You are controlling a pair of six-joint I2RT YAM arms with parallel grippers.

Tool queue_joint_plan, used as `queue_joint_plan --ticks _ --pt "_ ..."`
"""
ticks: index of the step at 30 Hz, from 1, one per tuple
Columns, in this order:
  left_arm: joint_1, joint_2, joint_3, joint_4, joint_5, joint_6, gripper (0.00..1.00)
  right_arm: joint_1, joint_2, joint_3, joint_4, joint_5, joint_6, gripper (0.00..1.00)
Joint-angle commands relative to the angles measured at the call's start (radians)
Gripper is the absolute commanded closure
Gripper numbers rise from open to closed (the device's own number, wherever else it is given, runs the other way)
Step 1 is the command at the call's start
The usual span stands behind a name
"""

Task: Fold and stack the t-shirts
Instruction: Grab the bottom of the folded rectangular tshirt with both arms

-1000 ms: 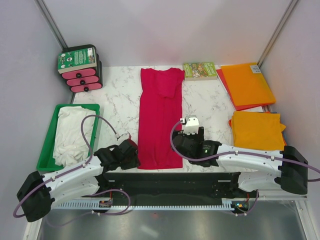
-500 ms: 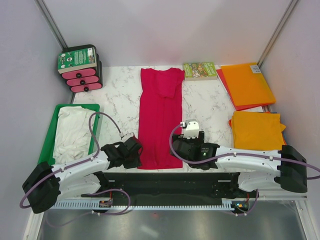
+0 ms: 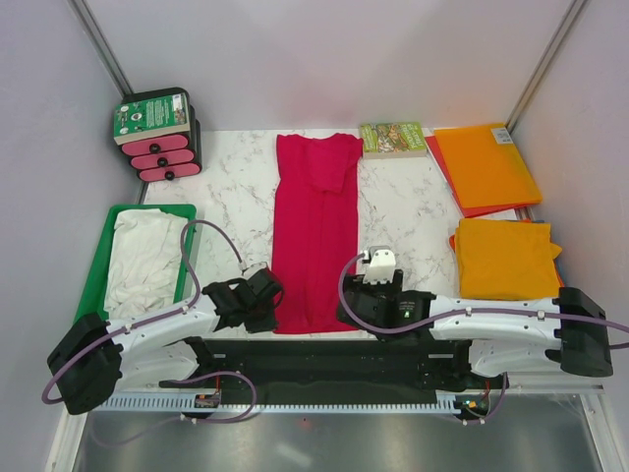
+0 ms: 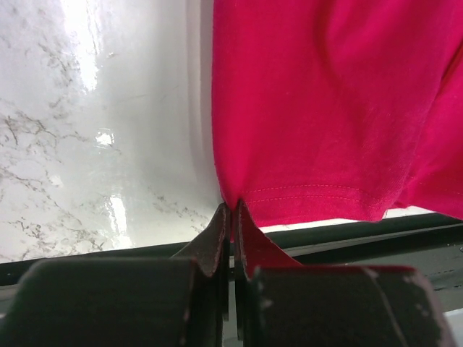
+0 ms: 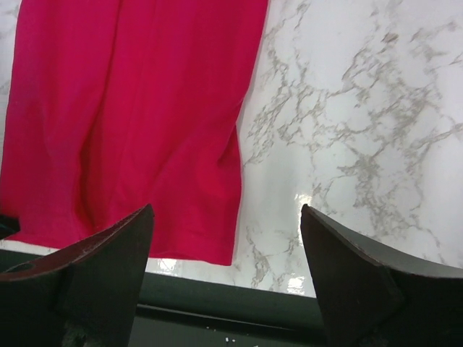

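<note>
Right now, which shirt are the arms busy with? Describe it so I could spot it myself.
On the marble table, look at the middle strip between the green tray on the left and the orange shirts on the right. The crimson t-shirt lies there as a long narrow band. Unlike those, it is deep red, its near corner pinched by the left gripper.

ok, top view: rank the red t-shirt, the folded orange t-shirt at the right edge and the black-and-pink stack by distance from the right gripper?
From the right gripper, jaws open:
1. red t-shirt, immediately to its left, the near right corner right by the jaws.
2. folded orange t-shirt, off to the right, at the table's right edge.
3. black-and-pink stack, far-left corner, clearly the farthest.
</note>
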Motion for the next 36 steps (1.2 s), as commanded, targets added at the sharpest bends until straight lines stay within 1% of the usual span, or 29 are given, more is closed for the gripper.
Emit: queue_joint_plan --ticks 1,2,3,5,8,15,21,29,36 --pt "-0.017 -0.011 0.001 -0.001 -0.012 -0.024 0.98 0.032 0.038 -0.067 0.124 -0.104 0.033 0.13" --pt "-0.019 -0.010 -0.001 0.003 -0.010 -0.027 0.98 0.037 0.048 -0.079 0.146 -0.132 0.059 0.15" --pt "-0.020 -0.006 -0.001 0.006 -0.008 -0.027 0.98 0.041 0.058 -0.099 0.172 -0.140 0.072 0.20" --pt "-0.023 0.001 0.002 0.008 -0.012 -0.028 0.98 0.047 0.083 -0.112 0.190 -0.140 0.099 0.26" --pt "-0.026 0.001 0.002 0.008 -0.015 -0.028 0.98 0.054 0.104 -0.129 0.216 -0.140 0.135 0.31" --pt "-0.029 0.003 0.002 0.008 -0.015 -0.024 0.98 0.055 0.144 -0.132 0.212 -0.144 0.174 0.32" --pt "-0.029 -0.002 0.002 0.006 -0.021 -0.025 0.98 0.055 0.167 -0.112 0.129 -0.161 0.232 0.33" --pt "-0.029 -0.003 0.001 0.006 -0.027 -0.031 0.98 0.055 0.163 -0.147 0.104 -0.160 0.300 0.39" --pt "-0.029 -0.002 0.005 0.005 -0.025 -0.031 0.98 0.044 0.215 -0.135 0.089 -0.209 0.309 0.42"
